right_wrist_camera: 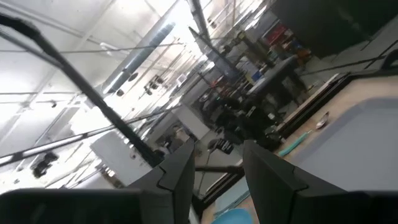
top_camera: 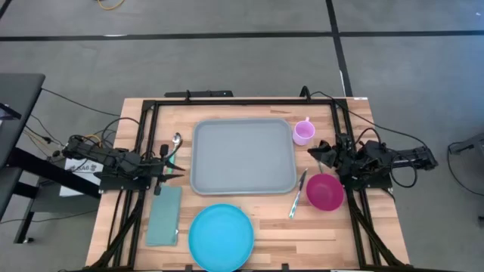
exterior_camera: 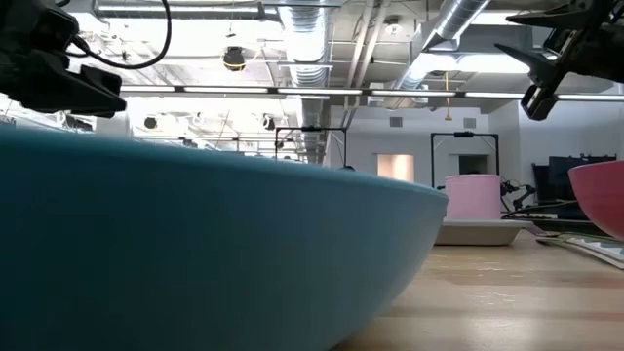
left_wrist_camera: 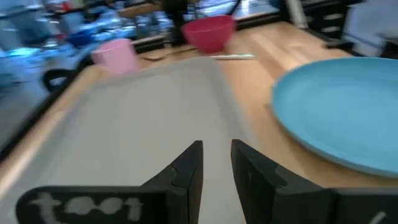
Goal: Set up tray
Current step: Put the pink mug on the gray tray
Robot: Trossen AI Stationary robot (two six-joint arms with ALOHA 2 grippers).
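The grey-blue tray (top_camera: 242,156) lies flat in the middle of the table, and it also fills much of the left wrist view (left_wrist_camera: 143,118). My left gripper (top_camera: 175,168) hovers open just off the tray's left edge, its fingers (left_wrist_camera: 216,163) pointing across the tray. My right gripper (top_camera: 318,151) hovers open beyond the tray's right edge, between the pink cup (top_camera: 303,131) and the magenta bowl (top_camera: 325,191). It is tipped upward, and the tray (right_wrist_camera: 373,130) shows only at the edge of its wrist view. Both grippers hang above the table in the low view.
A round bright-blue plate (top_camera: 221,236) sits at the near edge and fills the low view (exterior_camera: 195,244). A pale-teal napkin (top_camera: 164,215) lies left of the plate. A spoon (top_camera: 175,142) lies by the tray's far left corner. A utensil (top_camera: 297,195) lies between tray and bowl.
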